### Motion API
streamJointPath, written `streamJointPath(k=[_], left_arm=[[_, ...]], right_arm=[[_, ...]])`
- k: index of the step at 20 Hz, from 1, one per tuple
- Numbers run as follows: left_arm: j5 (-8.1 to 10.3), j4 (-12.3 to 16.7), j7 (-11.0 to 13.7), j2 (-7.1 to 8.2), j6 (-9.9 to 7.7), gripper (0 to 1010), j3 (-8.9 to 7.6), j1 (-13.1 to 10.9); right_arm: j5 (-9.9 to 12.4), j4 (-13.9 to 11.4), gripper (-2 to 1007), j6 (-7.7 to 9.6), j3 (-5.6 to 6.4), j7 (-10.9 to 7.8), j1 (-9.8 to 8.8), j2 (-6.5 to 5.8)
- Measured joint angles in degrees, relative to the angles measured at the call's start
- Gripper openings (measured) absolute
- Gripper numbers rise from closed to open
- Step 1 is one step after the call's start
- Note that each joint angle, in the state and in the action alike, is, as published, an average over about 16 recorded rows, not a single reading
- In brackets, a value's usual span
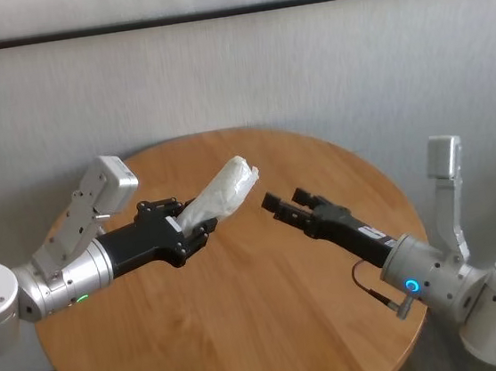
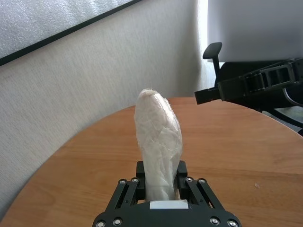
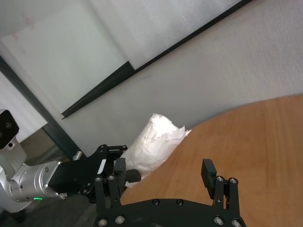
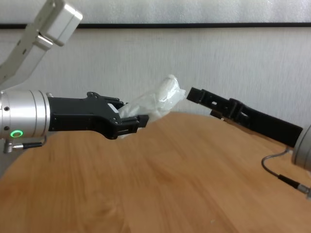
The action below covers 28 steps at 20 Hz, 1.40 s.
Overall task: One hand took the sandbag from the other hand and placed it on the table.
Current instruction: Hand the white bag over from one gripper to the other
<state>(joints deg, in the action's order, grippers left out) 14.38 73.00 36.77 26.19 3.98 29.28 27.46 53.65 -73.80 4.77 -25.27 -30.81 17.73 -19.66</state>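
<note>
My left gripper (image 1: 195, 227), on the wrist with the green ring light, is shut on the lower end of the white crinkled sandbag (image 1: 224, 191). It holds the bag tilted up above the round wooden table (image 1: 245, 320). The bag stands up between the fingers in the left wrist view (image 2: 158, 137) and shows in the chest view (image 4: 158, 99). My right gripper (image 1: 284, 201), slim and black with a looped grey cable, is open and empty. Its tips point at the bag's free end, a short gap away (image 4: 192, 94). The right wrist view shows the bag (image 3: 154, 144) ahead of its open fingers (image 3: 208, 172).
A pale grey wall with a dark horizontal strip (image 1: 228, 13) stands close behind the table. The table's round edge curves near both arms. The black shape (image 2: 213, 49) at the upper right is the right gripper in the left wrist view.
</note>
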Motion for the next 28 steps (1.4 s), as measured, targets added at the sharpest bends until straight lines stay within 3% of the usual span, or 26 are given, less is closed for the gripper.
streamJointPath(k=[13,28], left_arm=[[0.0,0.0,0.0,0.0,0.0,404,0.0,0.0],[0.0,0.01,0.0,0.0,0.0,404,0.0,0.0]], right_arm=[[2.79,7.79,1001,0.03,-2.62,-4.84,5.58,2.87],[3.92,13.8,1001,0.63,-4.51,-6.37,9.89,5.75]])
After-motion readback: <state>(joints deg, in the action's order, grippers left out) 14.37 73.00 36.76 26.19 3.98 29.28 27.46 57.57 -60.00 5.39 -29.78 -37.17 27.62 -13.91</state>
